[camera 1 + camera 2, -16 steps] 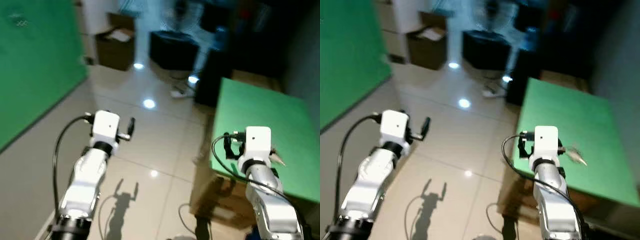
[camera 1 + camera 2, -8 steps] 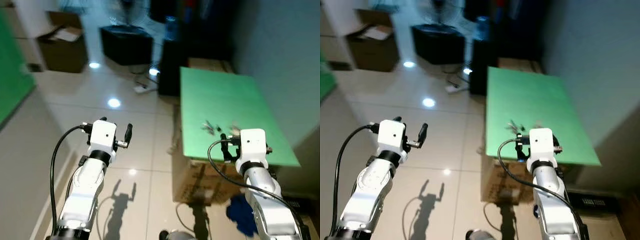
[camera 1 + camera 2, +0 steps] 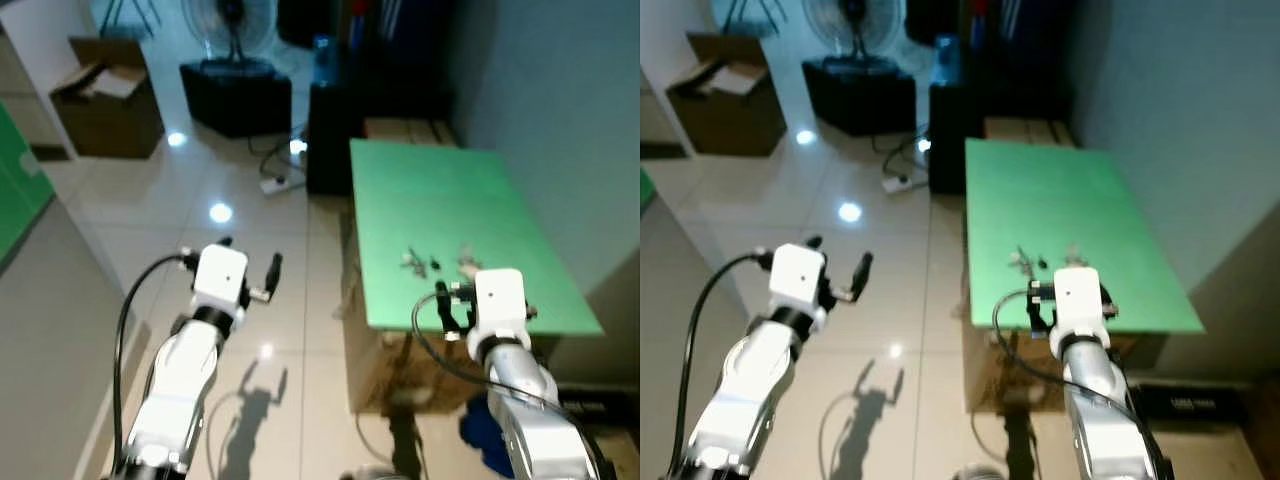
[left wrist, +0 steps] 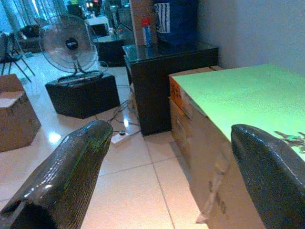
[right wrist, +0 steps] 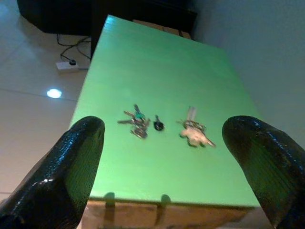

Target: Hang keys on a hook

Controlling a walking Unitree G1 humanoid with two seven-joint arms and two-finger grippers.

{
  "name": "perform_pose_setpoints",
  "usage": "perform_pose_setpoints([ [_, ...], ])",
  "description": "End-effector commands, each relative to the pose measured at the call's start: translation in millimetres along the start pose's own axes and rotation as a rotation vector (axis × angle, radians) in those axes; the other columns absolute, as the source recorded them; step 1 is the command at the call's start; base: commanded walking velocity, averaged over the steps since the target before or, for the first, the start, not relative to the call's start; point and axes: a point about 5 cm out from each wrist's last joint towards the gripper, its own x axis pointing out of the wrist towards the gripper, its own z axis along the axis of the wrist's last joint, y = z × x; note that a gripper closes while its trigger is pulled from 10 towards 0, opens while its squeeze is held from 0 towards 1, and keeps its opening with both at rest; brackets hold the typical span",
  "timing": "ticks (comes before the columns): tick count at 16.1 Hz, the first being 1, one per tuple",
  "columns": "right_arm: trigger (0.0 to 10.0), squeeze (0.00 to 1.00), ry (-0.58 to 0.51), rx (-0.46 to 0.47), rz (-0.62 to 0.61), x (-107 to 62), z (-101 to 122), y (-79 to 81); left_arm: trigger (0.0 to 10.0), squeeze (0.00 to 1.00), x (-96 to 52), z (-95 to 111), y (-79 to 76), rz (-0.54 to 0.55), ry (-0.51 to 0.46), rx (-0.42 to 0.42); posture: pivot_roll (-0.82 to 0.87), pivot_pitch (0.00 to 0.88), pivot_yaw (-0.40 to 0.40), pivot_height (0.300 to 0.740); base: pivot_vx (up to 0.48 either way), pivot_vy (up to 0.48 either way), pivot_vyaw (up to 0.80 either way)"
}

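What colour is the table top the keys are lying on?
Bright green table top, under the keys; clearest in the right wrist view.

Fan [image 4: 70, 45] on black box [image 4: 83, 94]; cardboard box [image 3: 105, 97] nr wall.

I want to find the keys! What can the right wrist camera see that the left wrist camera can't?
The right wrist view looks down on all three items: a key bunch, a small dark key and a pale keyring. The left wrist view has a standing fan, a dark cabinet and a cardboard box. Both share the green table, and each looks out between its own open claw's black fingers.
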Motion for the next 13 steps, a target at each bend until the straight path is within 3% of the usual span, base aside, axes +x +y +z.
perform_pose_setpoints([
  [1, 10.0, 0.00, -0.008, 0.006, -0.007, -0.7, -1, -1.2, 10.0, 0.00, 2.5, 5, 1.2, -0.004, -0.024, 0.006, -0.20, 0.000, -0.034, 0.740, 0.337, 0.000, -0.80],
  [5, 10.0, 0.00, -0.005, 0.014, -0.021, -1.6, -3, -2.0, 10.0, 0.00, 4.5, 6, -3.2, -0.029, -0.032, 0.018, -0.18, 0.000, -0.040, 0.740, 0.333, 0.000, -0.80],
  [13, 10.0, 0.00, -0.006, 0.005, 0.015, -0.7, -3, 6.7, 10.0, 0.00, -8.7, 0, -0.6, -0.006, -0.013, 0.012, -0.16, 0.009, -0.088, 0.740, 0.329, 0.000, -0.80],
])
